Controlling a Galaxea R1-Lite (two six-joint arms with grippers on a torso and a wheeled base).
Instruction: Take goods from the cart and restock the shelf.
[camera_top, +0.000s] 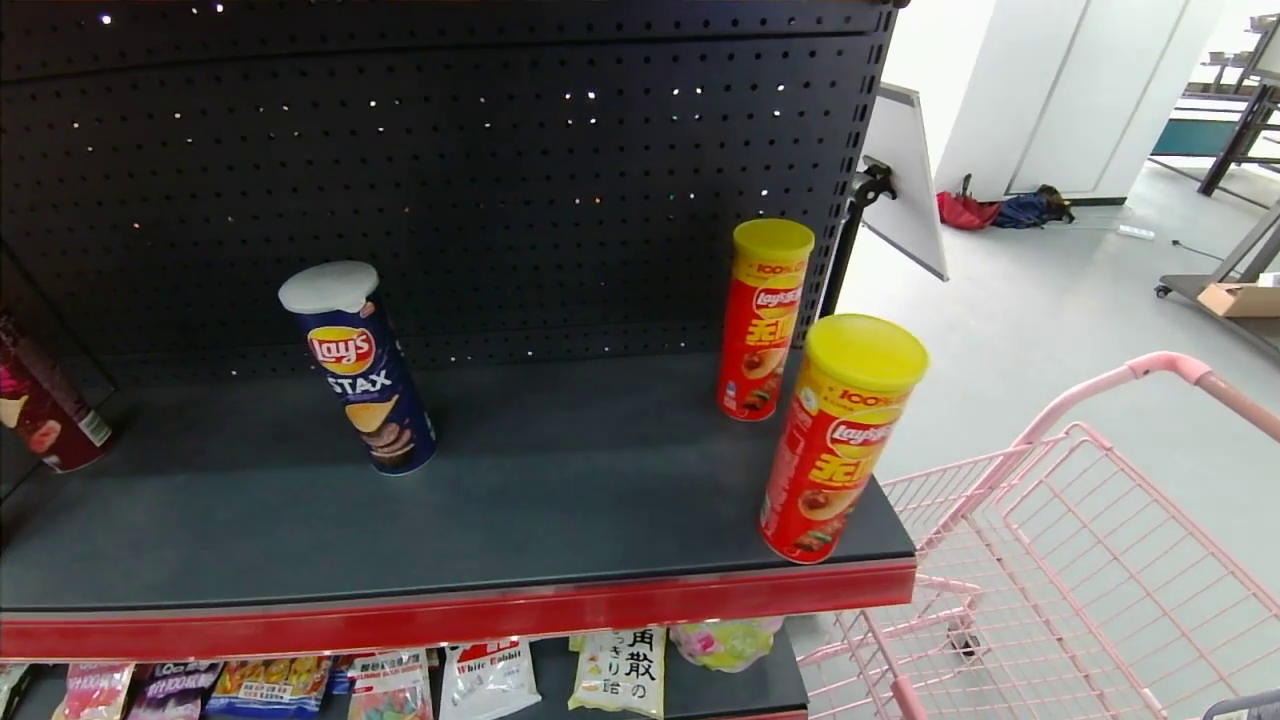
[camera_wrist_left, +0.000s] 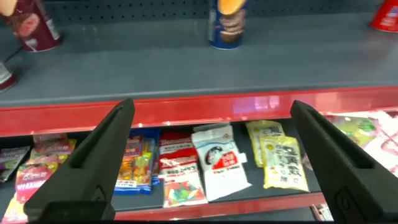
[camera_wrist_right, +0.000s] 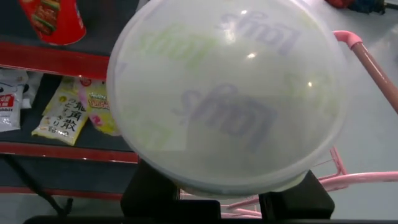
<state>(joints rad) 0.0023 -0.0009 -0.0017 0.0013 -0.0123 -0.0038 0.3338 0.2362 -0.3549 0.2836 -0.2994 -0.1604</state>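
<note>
A chip can with a translucent white lid (camera_wrist_right: 230, 93) stands close before the right wrist camera, and my right gripper (camera_wrist_right: 230, 198) is shut on it, beside the pink cart (camera_wrist_right: 367, 56). My left gripper (camera_wrist_left: 211, 168) is open and holds nothing, level with the red front edge of the dark shelf (camera_wrist_left: 199, 109). On the shelf (camera_top: 560, 500) stand a blue can (camera_top: 360, 370), a red can with a yellow lid (camera_top: 765, 320) at the back right, and a second red can (camera_top: 840, 440) at the front right corner.
A dark red can (camera_top: 45, 415) stands at the shelf's far left. Snack bags (camera_top: 620, 670) lie on the lower shelf. The pink wire cart (camera_top: 1100, 520) stands right of the shelf. Bare shelf lies between the blue and red cans.
</note>
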